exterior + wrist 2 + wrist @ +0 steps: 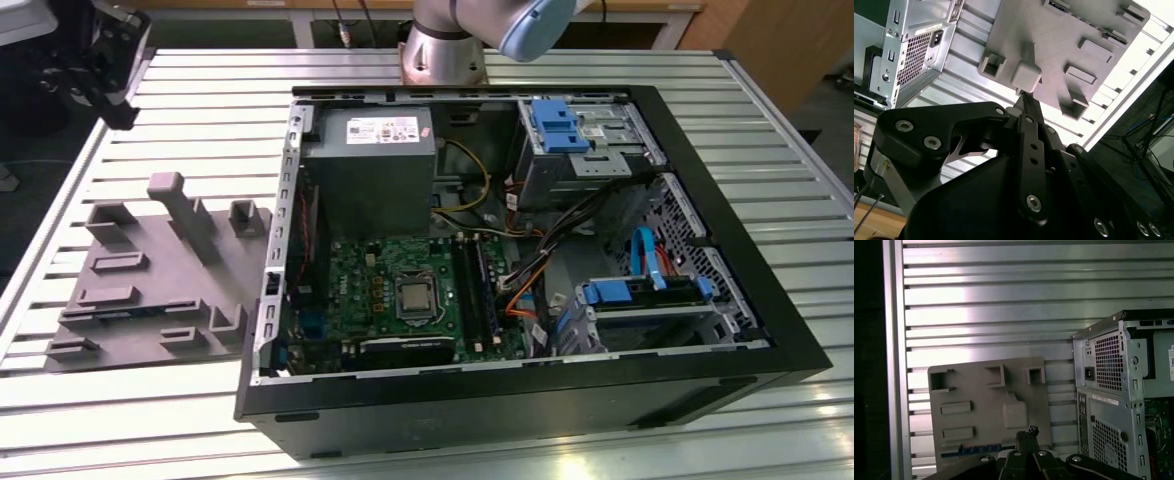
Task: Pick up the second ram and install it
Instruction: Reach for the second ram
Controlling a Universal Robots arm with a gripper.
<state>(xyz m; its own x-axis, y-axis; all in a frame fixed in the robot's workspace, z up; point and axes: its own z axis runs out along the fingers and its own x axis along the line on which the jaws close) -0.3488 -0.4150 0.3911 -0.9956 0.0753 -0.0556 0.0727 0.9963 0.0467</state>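
Second ram (971, 450): I read it as a thin dark strip w/ a bluish edge, set on edge in the grey block (984, 405). Its long axis runs along the table (1004, 315) slats, crosswise to my gripper (1026, 433). It sits just short of the fingertips, a bit to one side. Gripper's closed, nothing in it, held above the block and pointing down at it, w/ the PC case (1109, 390) alongside.

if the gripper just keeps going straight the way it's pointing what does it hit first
Probably the grey plastic block, at or beside its square-topped post; in both wrist views the gripper lines up there. The gap between them is unclear.
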